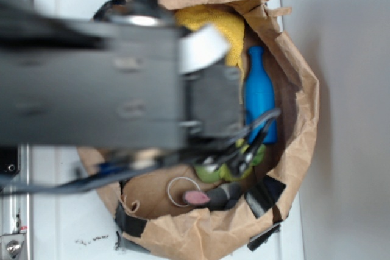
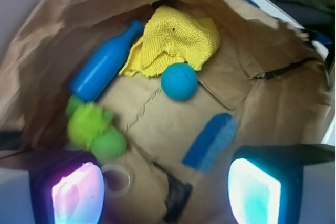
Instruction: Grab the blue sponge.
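The blue sponge (image 2: 210, 142) lies flat on the floor of a brown paper bag (image 2: 42, 40), one long half dark blue and the other lighter and porous. My gripper (image 2: 166, 195) hangs above the bag, open and holding nothing. Its pink-lit left pad (image 2: 77, 195) and cyan-lit right pad (image 2: 254, 192) stand far apart. The sponge is just ahead of the right pad and apart from it. In the exterior view my arm (image 1: 91, 83) hides the sponge, and the fingertips too.
Inside the bag are a tall blue bottle (image 2: 105, 62) (image 1: 260, 92), a teal ball (image 2: 179, 81), a yellow cloth (image 2: 176, 38) (image 1: 213, 19), green fuzzy toys (image 2: 92, 127) and a clear ring (image 2: 116, 180). Black tape (image 2: 177, 199) patches the floor. The bag's crumpled walls (image 1: 304, 108) rise all round.
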